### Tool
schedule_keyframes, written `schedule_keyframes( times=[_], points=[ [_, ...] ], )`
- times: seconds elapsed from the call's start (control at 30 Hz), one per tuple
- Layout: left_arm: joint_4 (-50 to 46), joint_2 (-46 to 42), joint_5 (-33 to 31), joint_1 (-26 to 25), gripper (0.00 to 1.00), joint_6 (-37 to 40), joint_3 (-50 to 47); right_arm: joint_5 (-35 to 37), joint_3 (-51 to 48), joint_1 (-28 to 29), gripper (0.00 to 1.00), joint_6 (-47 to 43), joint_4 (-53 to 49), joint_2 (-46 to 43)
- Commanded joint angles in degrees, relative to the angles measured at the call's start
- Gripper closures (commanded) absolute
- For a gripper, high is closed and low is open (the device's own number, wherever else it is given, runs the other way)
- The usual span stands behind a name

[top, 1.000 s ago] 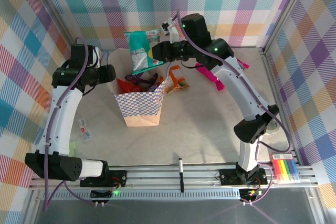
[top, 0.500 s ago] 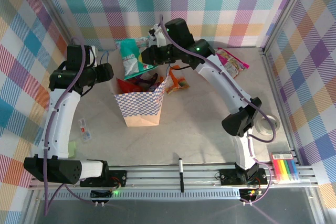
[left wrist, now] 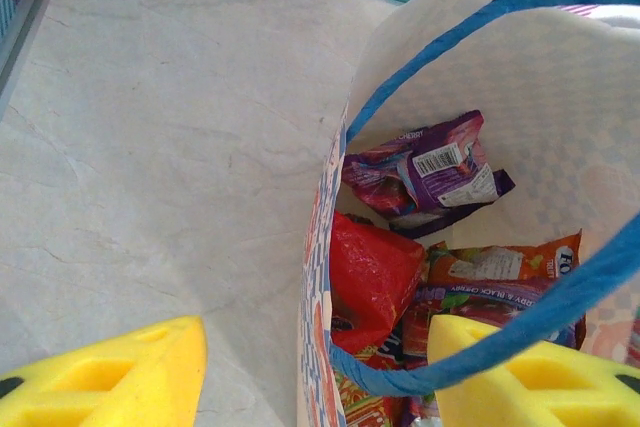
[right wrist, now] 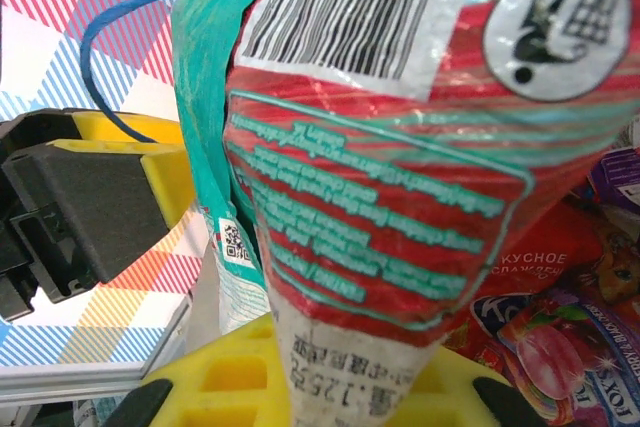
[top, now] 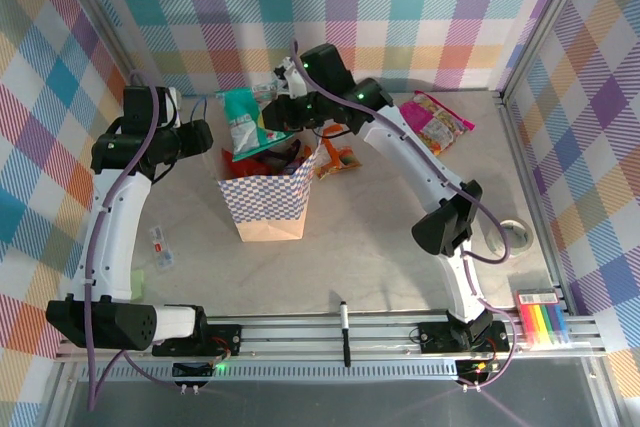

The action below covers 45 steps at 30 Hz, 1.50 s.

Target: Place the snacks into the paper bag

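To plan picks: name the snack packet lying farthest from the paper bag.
The shiny pink crinkly packet near the right wall; the small orange packet lies beside the tan checked bag.

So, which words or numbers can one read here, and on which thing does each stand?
"997212": upside down by the barcode, teal packet.
"КУСНОЕ": red packet.
"FOX'S": blue-purple packet.
"CHERRY": purple packet in the paper bag.
The teal packet's fine print is too small to read.
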Motion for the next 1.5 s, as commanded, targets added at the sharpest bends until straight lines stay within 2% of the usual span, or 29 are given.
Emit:
schedule_keyframes(
  times=[0.0,0.23,0.37,0.47,0.67,0.8,1.23,1.47],
  points=[
    [0.53,-1.22,1.13,0.57,0.4,-0.74,-0.8,-1.77,2.57,1.11,0.89,1.55,2.92,1.28],
    [0.63,-1.1,1.68,0.9,0.41,-0.71,-1.08,-2.19,3.98,1.71,0.88,2.99,2.23,4.1],
    [0.7,-1.14,1.73,0.97,0.41,-0.71,-1.34,-1.89,4.59,1.75,0.58,3.29,1.13,4.51],
    [0.66,-1.02,1.91,1.07,0.41,-0.7,-1.33,-1.28,5.22,1.75,0.43,2.59,-0.22,3.99],
    [1.14,-0.68,2.38,1.02,0.41,-0.93,-1.5,2.52,5.77,1.75,0.43,-1.92,-4.18,-0.13],
    [1.48,-0.5,2.83,1.04,0.41,-1.15,-1.45,4.8,2.62,1.75,0.44,-4.2,-4.29,-4.5],
    [1.2,-0.59,3.26,1.08,0.41,-1.06,-1.3,6.79,-3.44,1.75,0.48,-5.91,-4.37,-10.31],
    [1.07,-0.75,3.62,1.08,0.41,-1.06,-1.09,10.29,-8.89,1.75,0.48,-7.53,-3.91,-15.23]
  ],
)
